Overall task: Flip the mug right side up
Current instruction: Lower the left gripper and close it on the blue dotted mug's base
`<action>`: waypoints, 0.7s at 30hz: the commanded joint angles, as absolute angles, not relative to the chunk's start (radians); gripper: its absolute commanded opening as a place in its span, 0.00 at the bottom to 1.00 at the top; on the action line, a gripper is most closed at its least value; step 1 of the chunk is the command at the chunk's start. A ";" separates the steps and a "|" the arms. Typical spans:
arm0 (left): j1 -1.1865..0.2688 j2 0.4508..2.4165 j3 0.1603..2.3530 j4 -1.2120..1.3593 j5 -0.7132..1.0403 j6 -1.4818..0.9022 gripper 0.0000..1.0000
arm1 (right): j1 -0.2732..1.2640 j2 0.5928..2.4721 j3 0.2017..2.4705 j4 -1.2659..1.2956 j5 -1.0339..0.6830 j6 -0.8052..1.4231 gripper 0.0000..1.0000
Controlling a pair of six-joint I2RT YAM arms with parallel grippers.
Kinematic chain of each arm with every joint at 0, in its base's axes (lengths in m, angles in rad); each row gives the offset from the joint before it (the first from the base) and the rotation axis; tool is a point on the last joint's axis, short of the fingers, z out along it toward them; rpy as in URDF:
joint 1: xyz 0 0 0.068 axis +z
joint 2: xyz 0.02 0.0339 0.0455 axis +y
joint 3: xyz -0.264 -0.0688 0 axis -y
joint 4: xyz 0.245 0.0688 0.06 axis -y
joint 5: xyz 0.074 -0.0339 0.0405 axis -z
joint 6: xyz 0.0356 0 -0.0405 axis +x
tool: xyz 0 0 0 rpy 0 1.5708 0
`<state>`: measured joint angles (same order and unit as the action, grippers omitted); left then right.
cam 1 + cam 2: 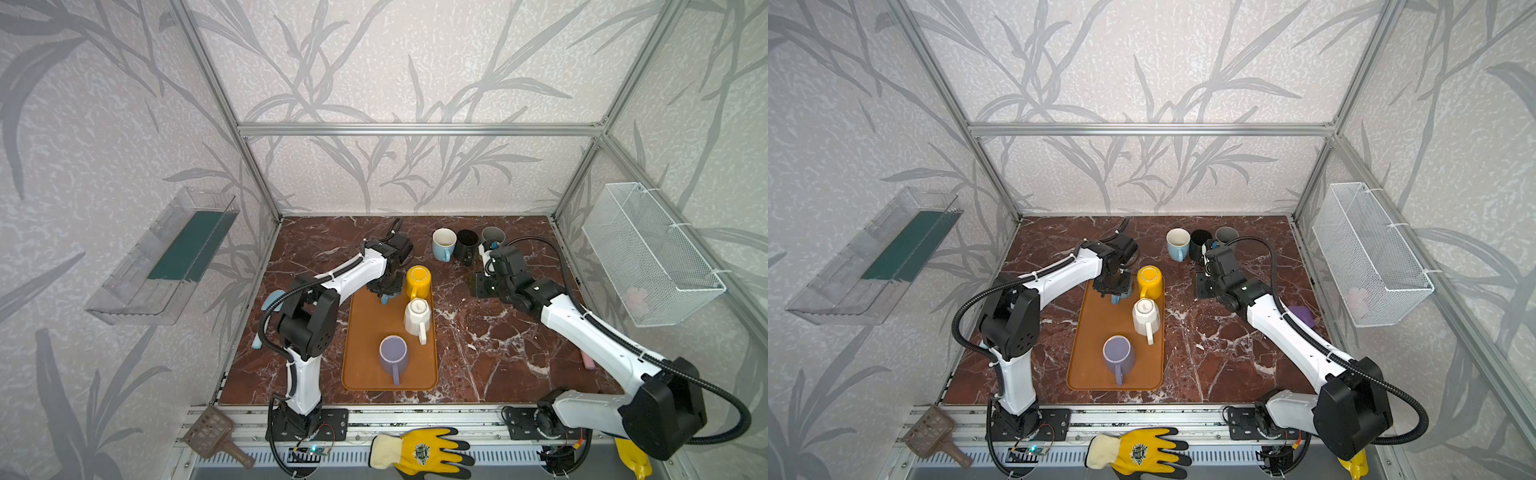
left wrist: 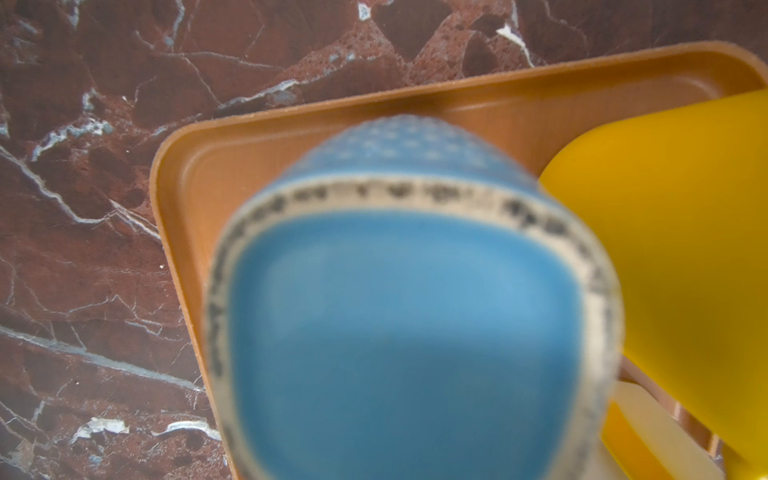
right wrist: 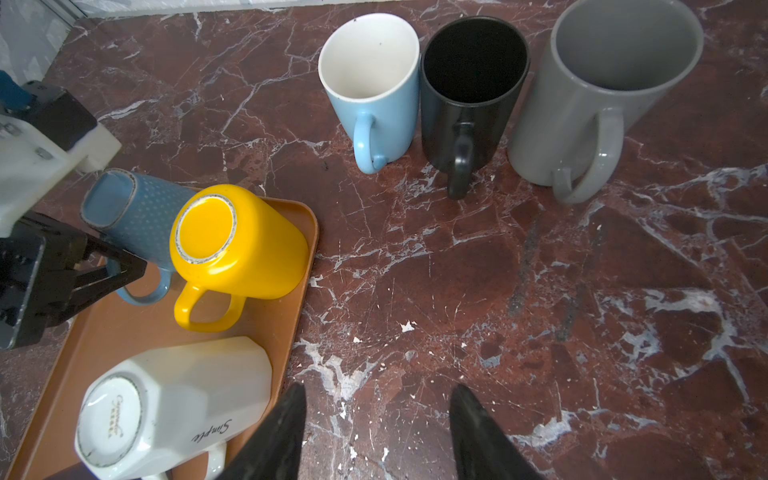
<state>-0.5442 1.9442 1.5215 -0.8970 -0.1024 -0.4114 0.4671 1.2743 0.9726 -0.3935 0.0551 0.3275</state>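
Note:
The mug (image 3: pixel 137 212) is blue with a dotted wall. It stands base up at the far left corner of the orange tray (image 1: pixel 365 332). In the left wrist view its blurred blue base (image 2: pixel 399 332) fills the middle and hides the fingers. My left gripper (image 3: pixel 139 270) reaches in from the left, shut on the mug's handle (image 3: pixel 143 293). In both top views the left gripper (image 1: pixel 384 291) covers most of the mug, and only a blue bit (image 1: pixel 1116 298) shows under it. My right gripper (image 3: pixel 376 399) hangs open over bare marble to the right of the tray, holding nothing.
A yellow mug (image 1: pixel 417 280) and a white mug (image 1: pixel 417 318) stand base up on the tray, close beside the blue one. A purple mug (image 1: pixel 392 353) stands nearer the front. Light blue (image 1: pixel 444 243), black (image 1: pixel 466 245) and grey (image 1: pixel 493 237) mugs stand upright at the back.

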 commanded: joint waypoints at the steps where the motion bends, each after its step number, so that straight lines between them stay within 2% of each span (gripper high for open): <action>1: -0.541 1.963 1.545 -0.940 -0.100 -0.396 0.13 | 0.465 1.258 0.967 -0.408 0.068 0.321 0.56; 6: -0.541 1.953 1.541 -0.942 -0.114 -0.399 0.00 | 0.465 1.257 0.966 -0.407 0.065 0.321 0.56; 21: -0.532 1.847 1.495 -0.896 -0.081 -0.394 0.00 | 0.463 1.237 0.964 -0.413 0.062 0.323 0.57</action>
<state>-0.5388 1.9232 1.5070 -0.8932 -0.0849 -0.4023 0.4671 1.2678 0.9726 -0.3943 0.0544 0.3275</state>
